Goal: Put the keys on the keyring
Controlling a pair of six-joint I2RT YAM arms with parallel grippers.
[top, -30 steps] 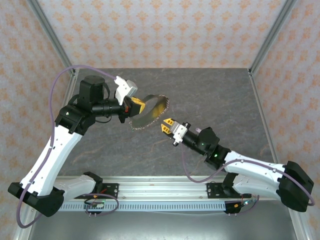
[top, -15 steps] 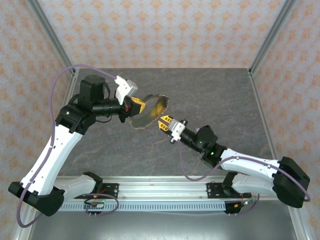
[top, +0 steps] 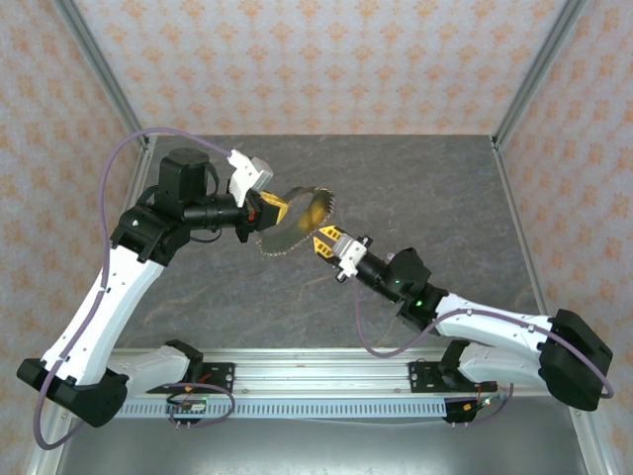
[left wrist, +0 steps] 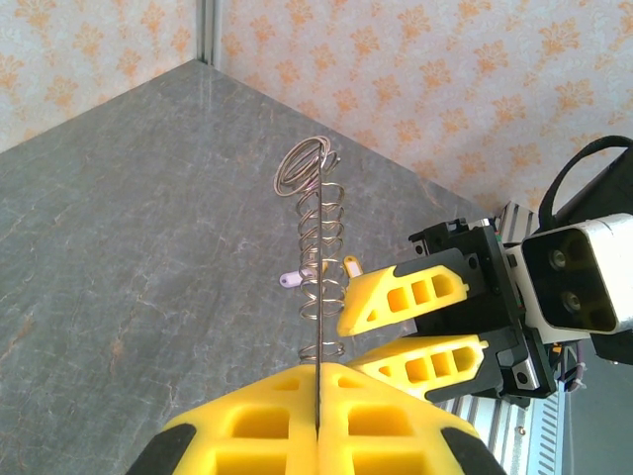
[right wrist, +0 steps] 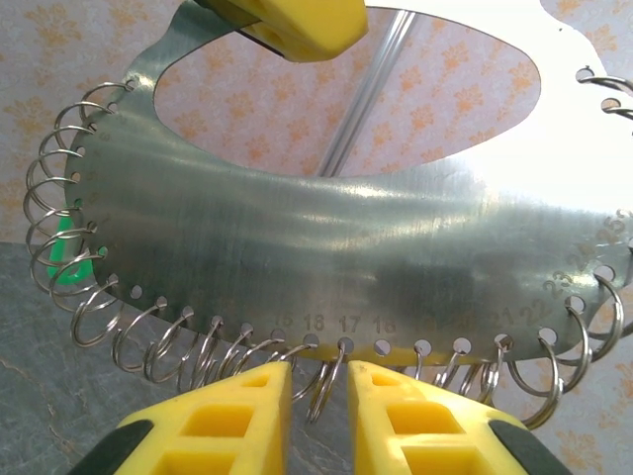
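Note:
The keyring (top: 293, 229) is a thin curved metal plate with numbered holes and several wire rings along its lower edge. My left gripper (top: 278, 207) is shut on the plate's rim and holds it above the table, seen edge-on (left wrist: 318, 297) in the left wrist view. My right gripper (right wrist: 317, 381) stands just under the plate (right wrist: 326, 267), jaws a little apart, with the ring at hole 17 (right wrist: 331, 381) between the fingers. Two tiny keys, one whitish (left wrist: 288, 279) and one tan-yellow (left wrist: 351, 264), show past the rings. A green tag (right wrist: 61, 259) sits behind the left rings.
The grey table (top: 425, 188) is fenced by patterned walls and metal corner posts (top: 539, 69). Both arms meet over the table's middle. The right gripper (left wrist: 348, 343) is close beside the rings in the left wrist view.
The right gripper has moved up and to the left, in against the plate's lower edge. The left gripper and the plate have stayed put.

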